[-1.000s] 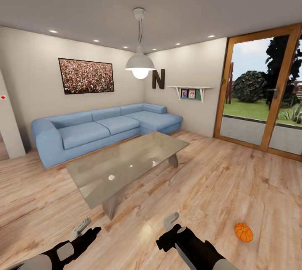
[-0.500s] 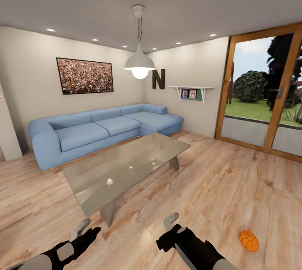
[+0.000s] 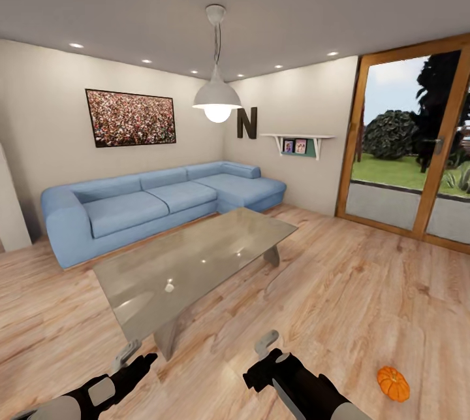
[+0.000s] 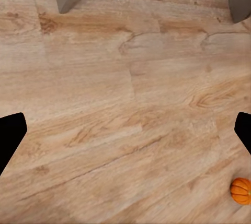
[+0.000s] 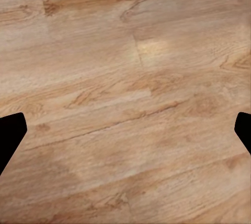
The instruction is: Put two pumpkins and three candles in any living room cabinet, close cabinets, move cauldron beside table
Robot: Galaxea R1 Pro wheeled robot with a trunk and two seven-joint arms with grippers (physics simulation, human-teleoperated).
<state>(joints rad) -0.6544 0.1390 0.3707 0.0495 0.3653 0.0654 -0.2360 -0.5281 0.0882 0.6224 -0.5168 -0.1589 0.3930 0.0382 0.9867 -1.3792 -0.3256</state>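
One orange ribbed pumpkin (image 3: 393, 383) lies on the wood floor at the lower right, to the right of my right arm. It also appears in the left wrist view as a pumpkin (image 4: 241, 191) off to one side of the open fingers. The low table (image 3: 196, 257) with a glossy top stands straight ahead. My left gripper (image 3: 134, 358) and right gripper (image 3: 261, 361) hover high over the floor in front of it, both open and empty. In the wrist views, the left gripper (image 4: 125, 135) and right gripper (image 5: 125, 132) frame only floorboards between their fingers. The candles, cabinet and cauldron are out of view.
A blue corner sofa (image 3: 150, 201) runs along the far wall behind the table. Glass doors with a wooden frame (image 3: 411, 165) stand at the right. A pendant lamp (image 3: 217, 96) hangs above the table. Open wood floor (image 3: 339, 289) stretches between the table and the doors.
The whole picture has shifted, so the camera has moved. The pumpkin now sits lower and further right in the frame. Both arms keep the same pose.
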